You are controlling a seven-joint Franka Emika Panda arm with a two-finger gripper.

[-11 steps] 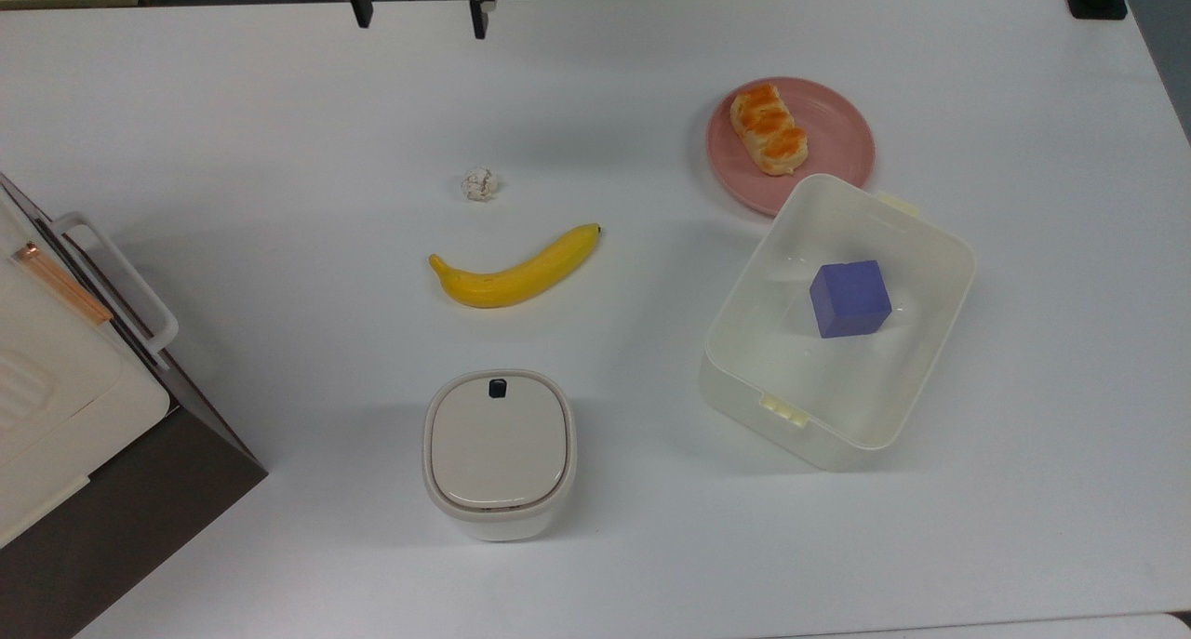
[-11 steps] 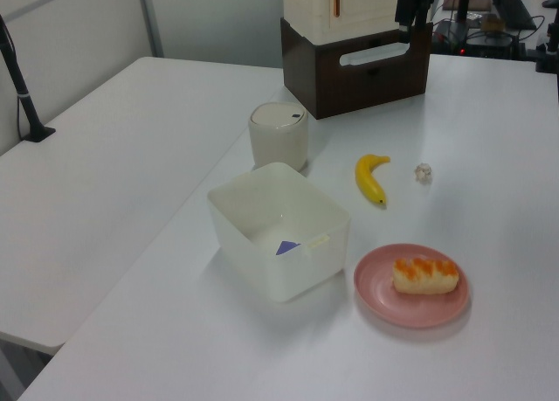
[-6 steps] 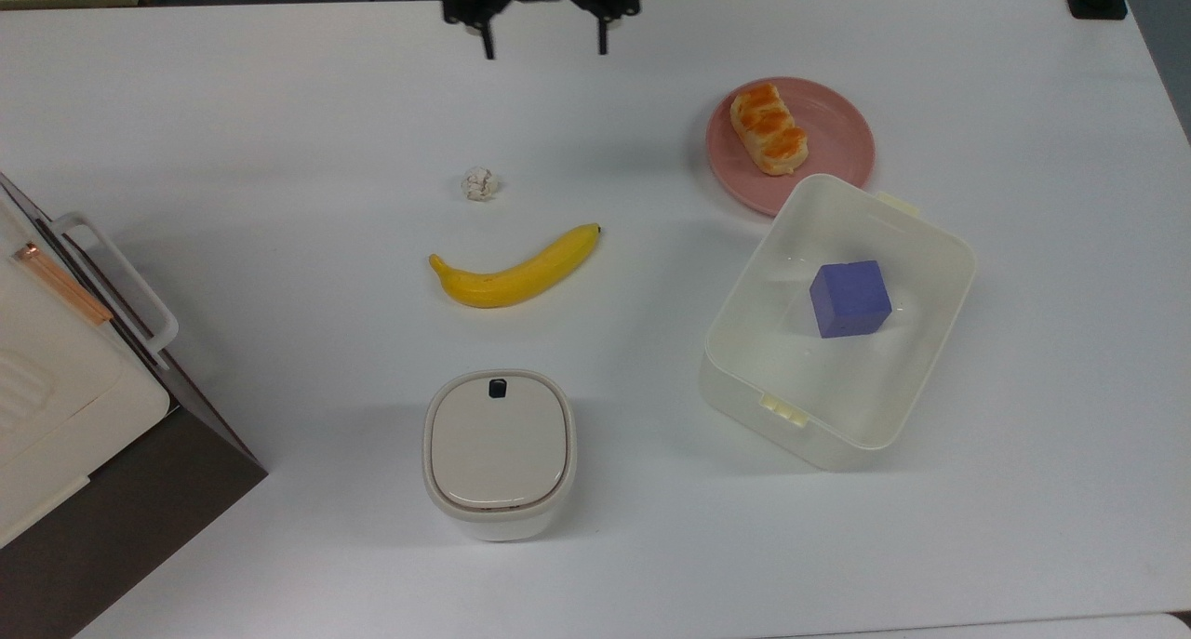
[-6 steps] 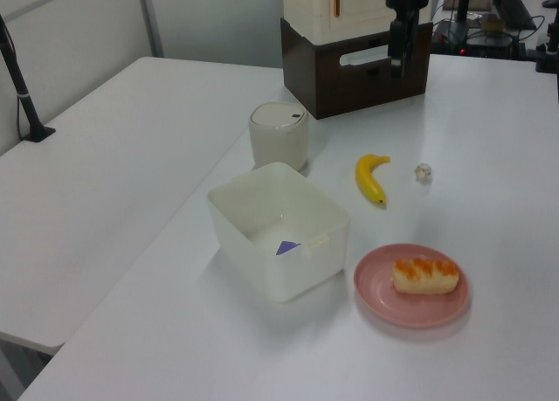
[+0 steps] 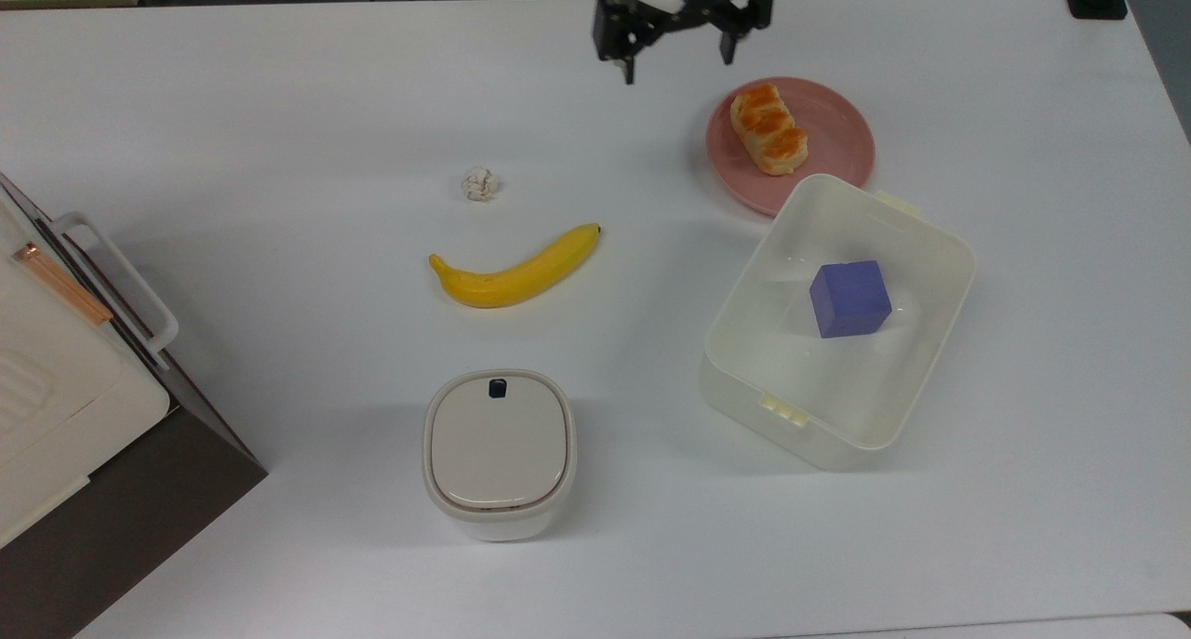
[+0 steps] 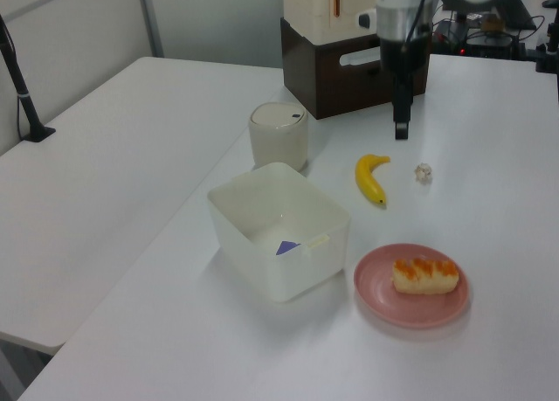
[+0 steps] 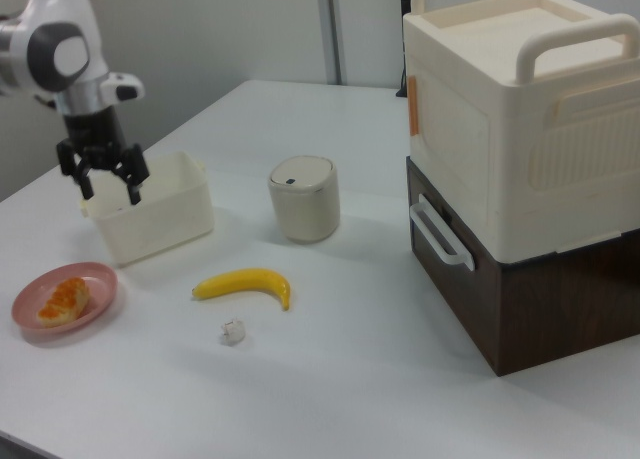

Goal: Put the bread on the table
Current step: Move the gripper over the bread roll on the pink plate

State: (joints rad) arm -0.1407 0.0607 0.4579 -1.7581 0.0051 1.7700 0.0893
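Starting at the top view's left edge, at about eight o'clock, there's the cream cabinet on its dark brown base (image 5: 84, 406), white handle sticking out toward the table's middle. Moving right, the small crumpled paper ball (image 5: 479, 184) sits just above the centre, with the banana (image 5: 515, 270) right below it, at six o'clock from the ball, curving up toward the top view's right. Down at six o'clock from the banana stands the lidded cream canister (image 5: 500, 453), lid on, small black button on top. Further right, up at twelve o'clock, the gripper (image 5: 676, 70) hangs over the white table (image 5: 233, 137), its two dark fingers spread well apart and nothing between them; in the right view the gripper (image 7: 108, 191) shows the same open stance above the tub. At four o'clock from it lies the bread (image 5: 769, 128), resting on the round pink plate (image 5: 837, 127), on the plate's half toward the top view's left, glossy orange top up. The plate's lower edge tucks just beside the open white plastic tub (image 5: 744, 341), and inside that tub sits a purple cube (image 5: 849, 299).
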